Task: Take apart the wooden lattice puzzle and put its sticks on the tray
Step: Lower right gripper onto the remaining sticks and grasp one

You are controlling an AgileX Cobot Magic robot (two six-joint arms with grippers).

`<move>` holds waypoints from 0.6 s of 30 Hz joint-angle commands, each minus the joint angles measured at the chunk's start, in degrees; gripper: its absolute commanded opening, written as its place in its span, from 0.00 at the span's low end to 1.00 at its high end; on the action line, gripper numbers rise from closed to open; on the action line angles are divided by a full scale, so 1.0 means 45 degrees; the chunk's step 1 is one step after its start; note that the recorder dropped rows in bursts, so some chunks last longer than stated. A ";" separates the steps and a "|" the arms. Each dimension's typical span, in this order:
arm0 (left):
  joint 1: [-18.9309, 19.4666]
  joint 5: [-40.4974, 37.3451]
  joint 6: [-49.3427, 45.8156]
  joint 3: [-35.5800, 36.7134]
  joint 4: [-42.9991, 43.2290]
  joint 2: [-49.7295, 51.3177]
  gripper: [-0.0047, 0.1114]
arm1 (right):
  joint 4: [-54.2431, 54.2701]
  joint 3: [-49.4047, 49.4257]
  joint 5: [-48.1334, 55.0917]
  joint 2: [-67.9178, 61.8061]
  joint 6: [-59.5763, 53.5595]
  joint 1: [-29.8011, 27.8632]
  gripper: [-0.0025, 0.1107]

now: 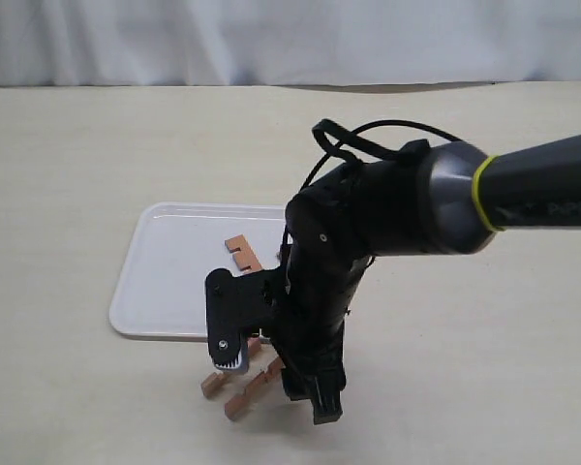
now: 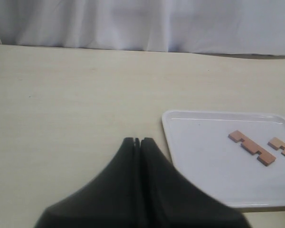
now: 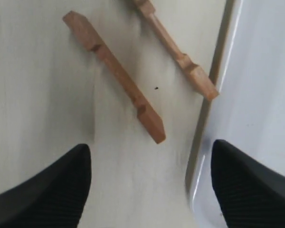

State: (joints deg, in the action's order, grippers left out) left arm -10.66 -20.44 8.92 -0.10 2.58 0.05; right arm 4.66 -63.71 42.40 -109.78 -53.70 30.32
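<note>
- Four sticks are counted in all, each lying separate: two on the table and two on the tray.
- The right gripper is held low over the table at the tray's rim, its fingers spread wide with nothing between them.
- One finger is placed over bare table, the other over the tray's edge.
- The first table stick is laid slantwise just ahead of the fingertips, its near end falling in line with the gap between them, untouched.
- The second table stick is laid farther ahead, toward the tray-side finger, its end just beside the rim; whether it touches the rim cannot be told.
- The left gripper is seen with its fingers pressed together on nothing.
- The longer-showing tray stick and the edge-cut tray stick are found ahead of those closed fingers and off to one side, near each other but apart.
</note>
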 commanded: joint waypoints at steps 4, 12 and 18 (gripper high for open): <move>-0.0019 0.0121 0.0005 0.0023 0.0052 -0.0012 0.04 | 0.0903 -0.0020 -0.0461 -0.0299 -0.1028 -0.0049 0.58; -0.0019 0.0121 0.0005 0.0023 0.0052 -0.0012 0.04 | 0.1085 -0.0020 -0.0461 -0.0299 -0.1028 -0.0049 0.44; -0.0019 0.0121 0.0005 0.0023 0.0052 -0.0012 0.04 | 0.1296 -0.0020 -0.0594 -0.0299 -0.1028 -0.0049 0.43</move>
State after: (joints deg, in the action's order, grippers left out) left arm -10.66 -20.44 8.92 -0.10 2.58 0.05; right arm 10.01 -63.71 40.50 -111.25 -57.72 30.32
